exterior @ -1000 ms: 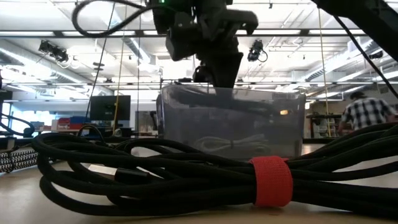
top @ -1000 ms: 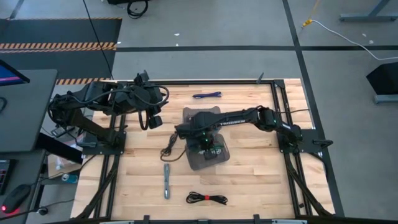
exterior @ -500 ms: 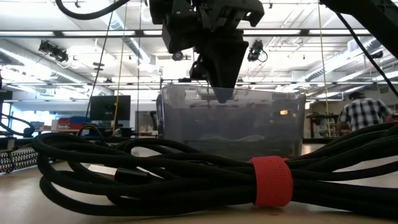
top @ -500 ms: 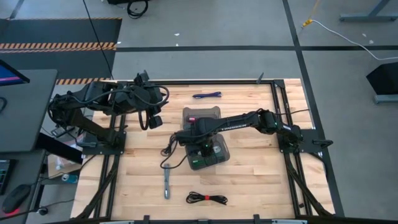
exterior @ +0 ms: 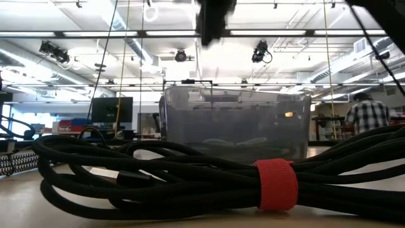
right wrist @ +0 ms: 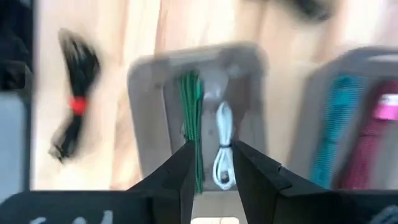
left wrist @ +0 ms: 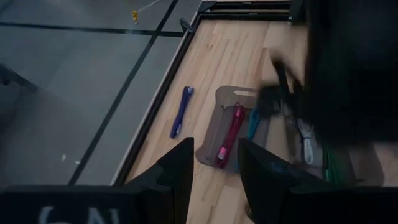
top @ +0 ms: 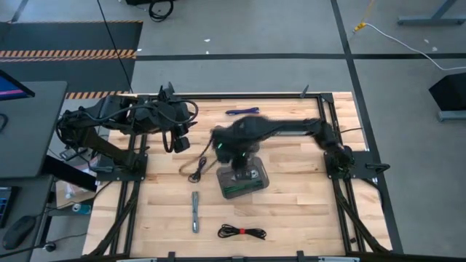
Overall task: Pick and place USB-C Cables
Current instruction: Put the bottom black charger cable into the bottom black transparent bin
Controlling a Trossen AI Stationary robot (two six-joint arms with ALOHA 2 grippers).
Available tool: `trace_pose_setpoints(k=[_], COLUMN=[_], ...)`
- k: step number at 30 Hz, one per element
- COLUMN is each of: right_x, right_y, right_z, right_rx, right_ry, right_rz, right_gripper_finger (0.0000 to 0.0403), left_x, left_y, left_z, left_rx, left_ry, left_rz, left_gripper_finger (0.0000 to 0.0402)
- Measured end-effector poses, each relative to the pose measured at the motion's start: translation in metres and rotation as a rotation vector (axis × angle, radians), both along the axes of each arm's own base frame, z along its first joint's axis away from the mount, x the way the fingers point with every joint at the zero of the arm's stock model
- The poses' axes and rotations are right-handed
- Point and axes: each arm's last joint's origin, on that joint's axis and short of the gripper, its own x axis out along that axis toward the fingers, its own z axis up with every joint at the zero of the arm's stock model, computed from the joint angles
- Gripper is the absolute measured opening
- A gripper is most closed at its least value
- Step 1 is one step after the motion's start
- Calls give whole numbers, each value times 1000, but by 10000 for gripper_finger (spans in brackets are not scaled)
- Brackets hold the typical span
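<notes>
the left arm waits at the table's left side, folded near the edge, and the left gripper [top: 180,143] hangs there above the wood with its two fingers [left wrist: 176,175] set a narrow way apart, nothing between them. just to its right a black cable [top: 197,169] lies loose on the table [top: 291,211]. nearer the front edge lies a grey cable [top: 195,212], laid straight, and to its right, close to the front edge, a black cable with a red band [top: 242,232]; in the low view this same bundle fills the foreground with its red strap [exterior: 276,183]. near the far edge lies a purple cable [top: 242,111], alone on the wood.

at the table's middle stand two translucent grey bins, touching or nearly so. the far bin [left wrist: 211,127] holds a maroon cable [left wrist: 230,134] and a teal cable [left wrist: 252,123] side by side. the near bin [top: 261,182] holds a green cable [right wrist: 192,124] and a white cable [right wrist: 222,155], lying side by side on its floor.

the right arm reaches from the right side across to the middle, and the right gripper [right wrist: 211,163] hangs above the bins, clear of the near bin's rim. its fingers [right wrist: 180,171] stand a narrow way apart and hold nothing; the green and white cables show in the gap below them.

behind the table in the low view, a person in a checked shirt [exterior: 369,114] stands at the far right of the room.
</notes>
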Motion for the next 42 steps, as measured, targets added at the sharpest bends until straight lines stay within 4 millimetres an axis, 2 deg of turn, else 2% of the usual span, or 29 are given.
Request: trace_pose_setpoints(k=[5,11,14,17,20,23,27,31,35,42], right_x=[-45,-119,-151,-178,-197,-206,-211,-207,-201,-188], right_y=[-22,-33,-33,-30,-27,-26,-25,-25,-25,-25], right_z=[80,171,202,223,234,238,238,235,230,225], right_rx=[-58,-153,-172,-187,-206,-208,-209,-215,-214,-182], right_ry=[-242,-643,-806,-923,-984,-1001,-997,-969,-938,-916], right_rz=[-166,-314,-345,-340,-335,-334,-333,-327,-329,-360], right_gripper_finger=[112,113,113,113,113,113,113,113,113,114], left_x=[-4,-3,7,21,43,65,90,111,118,116], left_y=[1,0,-1,0,0,-6,-26,-52,-71,-95], left_z=[-8,-16,-26,-37,-52,-71,-95,-110,-115,-113], left_rx=[-33,-96,-112,-121,-95,-63,-93,-149,-188,-230], left_ry=[63,100,157,205,268,364,450,443,415,355], left_rz=[40,123,164,204,195,150,24,-134,-208,-246], left_gripper_finger=[133,133,133,133,133,133,133,133,133,133])
